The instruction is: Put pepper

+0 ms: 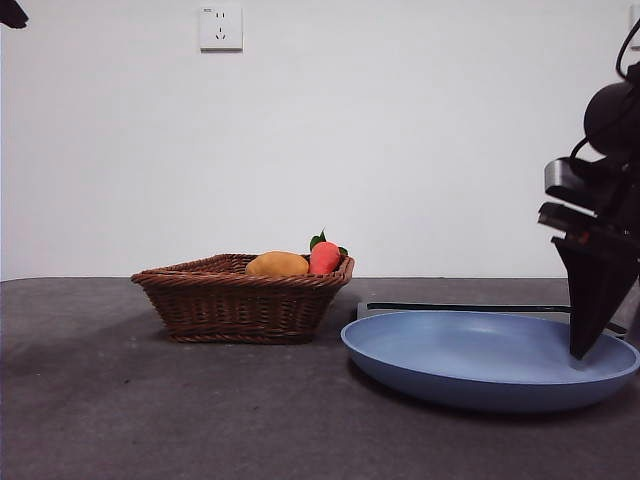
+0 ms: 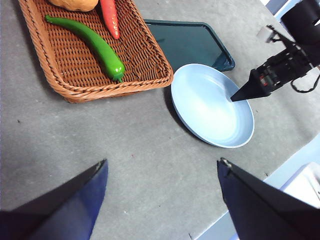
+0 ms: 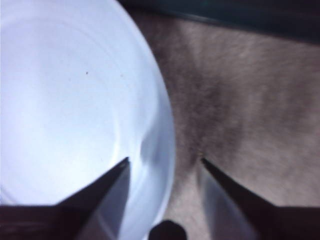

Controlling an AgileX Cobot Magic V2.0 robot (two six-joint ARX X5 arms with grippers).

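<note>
While the right gripper (image 1: 578, 352) is hovering open and empty astride the blue plate's (image 1: 420, 362) rim, the pepper (image 2: 89, 42) is lying lengthwise in the basket (image 2: 150, 60), nearer the open, empty left gripper (image 2: 162, 172).

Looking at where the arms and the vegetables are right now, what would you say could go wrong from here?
1. The right gripper straddles the blue plate's rim, jaws open; closing or descending might tip or shove the plate.
2. The pepper lies in the basket close to a red vegetable; a grasp could catch both.
3. The left gripper hangs high, jaws open; reaching in, it might snag the basket wall.
</note>
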